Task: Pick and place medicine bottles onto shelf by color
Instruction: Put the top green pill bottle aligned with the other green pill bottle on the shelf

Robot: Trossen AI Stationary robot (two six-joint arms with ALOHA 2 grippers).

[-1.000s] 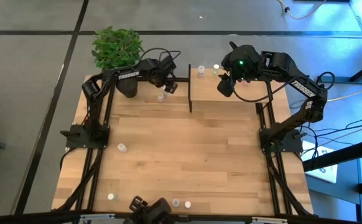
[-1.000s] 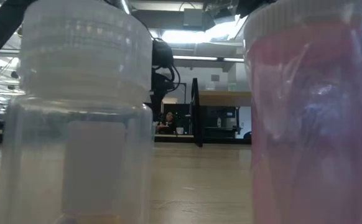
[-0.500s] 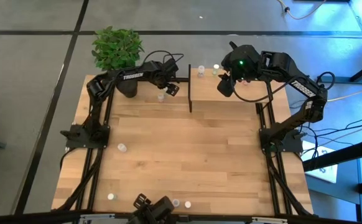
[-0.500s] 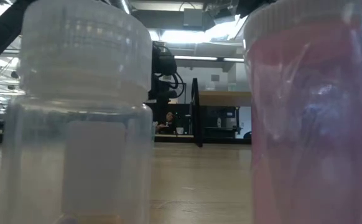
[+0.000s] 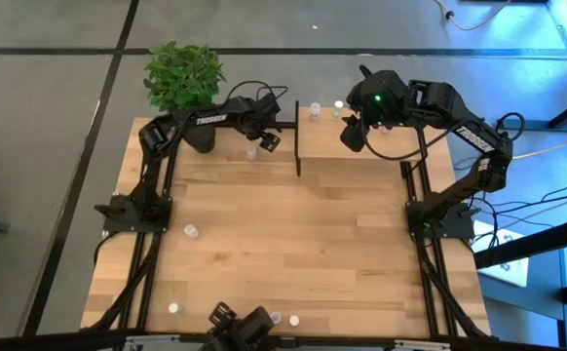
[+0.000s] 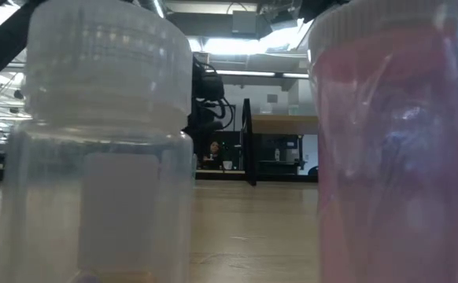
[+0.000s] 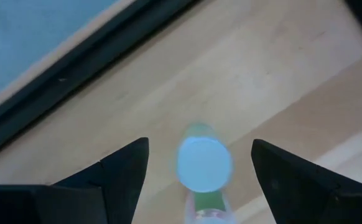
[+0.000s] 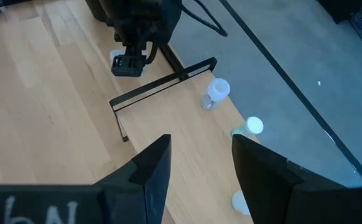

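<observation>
A tiny medicine bottle (image 7: 204,167) with a pale cap and a greenish body stands upright on the tabletop near the far edge, just left of the shelf (image 5: 361,154). My left gripper (image 7: 199,146) hangs over it, pointing steeply down and open, one finger on each side without touching. It shows in the high view as the left gripper (image 5: 262,143) beside that bottle (image 5: 251,152). My right gripper (image 8: 201,142) waits open and holds nothing, high above the shelf's left part (image 5: 353,135). Two bottles (image 5: 315,112) (image 5: 339,107) stand at the shelf's far edge.
A potted plant (image 5: 181,73) stands at the far left corner. Loose bottles stand on the table at the left (image 5: 191,231) and along the near edge (image 5: 174,308) (image 5: 284,319). In the low view a white-capped bottle (image 6: 103,141) and a pink one (image 6: 394,149) fill the picture.
My left gripper has sunk toward the bottle by the shelf, shifting slightly toward the shelf, and now straddles it. Its fingers have stayed open. The bottle has not moved.
</observation>
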